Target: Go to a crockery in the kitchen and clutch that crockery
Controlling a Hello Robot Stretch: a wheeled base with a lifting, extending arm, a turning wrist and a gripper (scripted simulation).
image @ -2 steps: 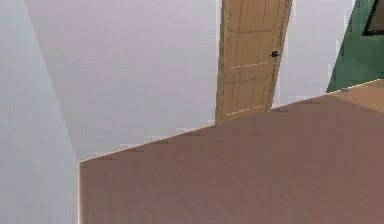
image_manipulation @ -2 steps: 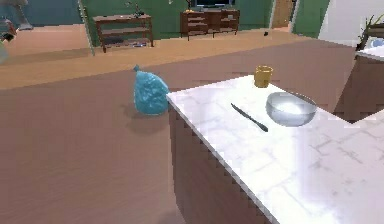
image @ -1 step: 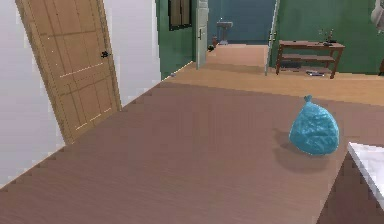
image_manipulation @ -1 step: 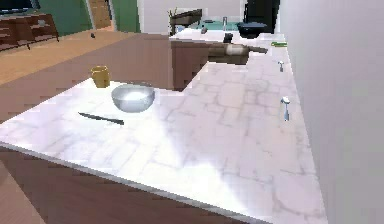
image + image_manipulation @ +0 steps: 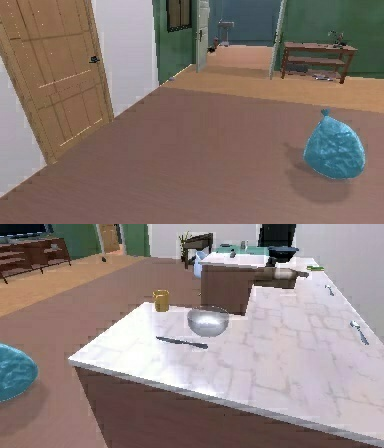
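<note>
Claw's state could not be told. The robot stood alongside a counter (image 5: 290, 349), whose marble top carried a metal bowl (image 5: 208, 320), a yellow cup (image 5: 160, 300) a little beyond it toward the arm side view's left, and a knife (image 5: 182, 342) lying just in front of the bowl. Bowl or cup would serve as the crockery, and both sat near the counter's close corner. Judging by that, the drive to the kitchen looked all but done, while the reach and the grasp were not yet made. Ahead lay open floor, a blue bag (image 5: 335, 150) and a door (image 5: 55, 80).
</note>
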